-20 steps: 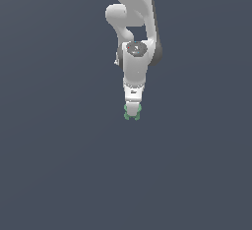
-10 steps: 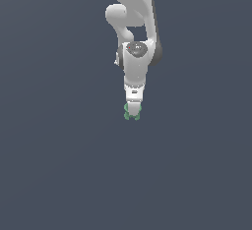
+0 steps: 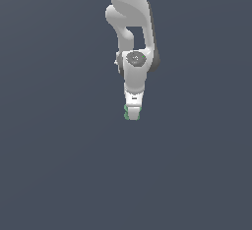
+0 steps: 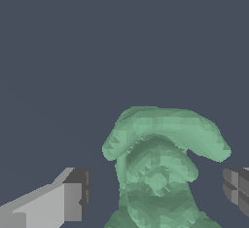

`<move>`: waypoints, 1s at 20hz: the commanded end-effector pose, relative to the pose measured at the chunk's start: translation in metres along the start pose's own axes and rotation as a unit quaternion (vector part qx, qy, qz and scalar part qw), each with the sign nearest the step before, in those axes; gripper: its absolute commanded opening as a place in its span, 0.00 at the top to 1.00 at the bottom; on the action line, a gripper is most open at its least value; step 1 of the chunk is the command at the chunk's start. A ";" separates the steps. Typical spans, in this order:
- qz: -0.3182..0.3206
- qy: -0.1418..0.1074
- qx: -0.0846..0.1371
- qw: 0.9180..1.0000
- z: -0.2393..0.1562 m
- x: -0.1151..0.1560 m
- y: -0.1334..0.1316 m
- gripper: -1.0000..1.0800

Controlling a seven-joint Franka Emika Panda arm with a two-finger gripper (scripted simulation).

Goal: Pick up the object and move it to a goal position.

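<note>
Straddling the lumpy green object [image 4: 163,168] with the gripper [image 4: 158,193] standing open, fingers [image 4: 70,200] apart from it on either side (nothing held), and risking a glancing, off-centre pinch squirting it sideways.

Arm [image 3: 134,37] downward, pincer [image 3: 132,114] fingers apart

Matt, lumpy, faceted green on the object [image 4: 163,173]; smooth white plastic-like shell on the gripper [image 3: 132,116], with dark ridged pads [image 4: 236,187].
</note>
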State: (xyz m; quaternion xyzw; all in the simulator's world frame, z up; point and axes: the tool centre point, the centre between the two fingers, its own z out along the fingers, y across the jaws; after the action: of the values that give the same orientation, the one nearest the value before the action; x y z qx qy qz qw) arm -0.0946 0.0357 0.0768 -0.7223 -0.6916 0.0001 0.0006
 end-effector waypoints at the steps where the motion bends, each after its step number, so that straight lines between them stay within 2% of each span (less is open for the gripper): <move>1: 0.000 0.000 0.000 1.000 0.009 0.000 0.000 0.04; 5: -0.001 0.000 0.000 1.000 0.013 0.000 0.000 0.04; 6: -0.001 0.000 0.000 1.000 0.013 0.000 0.000 1.00; 20: -0.001 0.000 -0.001 1.000 0.008 0.001 0.002 1.00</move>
State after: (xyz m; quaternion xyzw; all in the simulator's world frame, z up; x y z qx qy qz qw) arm -0.0935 0.0359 0.0662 -0.7220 -0.6919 -0.0001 -0.0001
